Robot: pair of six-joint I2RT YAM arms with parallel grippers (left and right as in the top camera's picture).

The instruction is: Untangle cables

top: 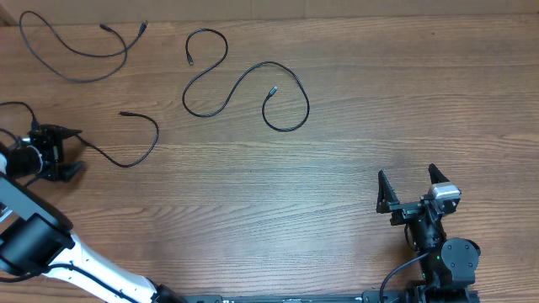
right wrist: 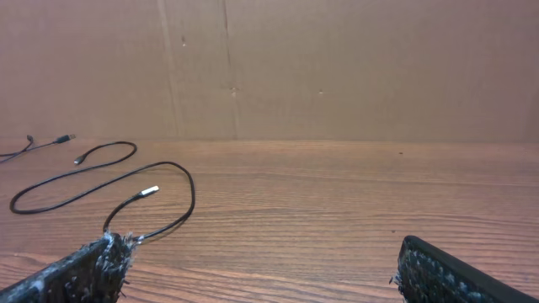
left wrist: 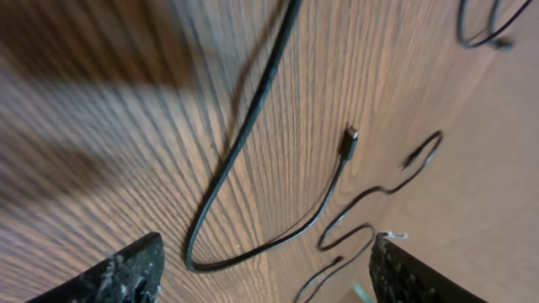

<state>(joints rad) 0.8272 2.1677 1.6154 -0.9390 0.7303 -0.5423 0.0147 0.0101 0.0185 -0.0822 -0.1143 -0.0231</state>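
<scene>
Three thin black cables lie apart on the wooden table. One loops at the far left (top: pixel 76 52), an S-shaped one (top: pixel 244 88) lies in the middle, and a short hooked one (top: pixel 143 139) runs toward my left gripper (top: pixel 77 150). That gripper is open at the left edge with the hooked cable's tail next to its upper finger. In the left wrist view this cable (left wrist: pixel 268 71) curves over the table ahead of the spread fingers (left wrist: pixel 126 273), its plug (left wrist: pixel 349 141) free. My right gripper (top: pixel 408 175) is open and empty at the front right, far from all cables; its view shows the S-shaped cable's silver plug (right wrist: pixel 150 192).
A brown cardboard wall (right wrist: pixel 269 67) stands along the table's far edge. The left arm's white links (top: pixel 76 257) cross the front left corner. The right arm's base (top: pixel 446 261) sits at the front right edge.
</scene>
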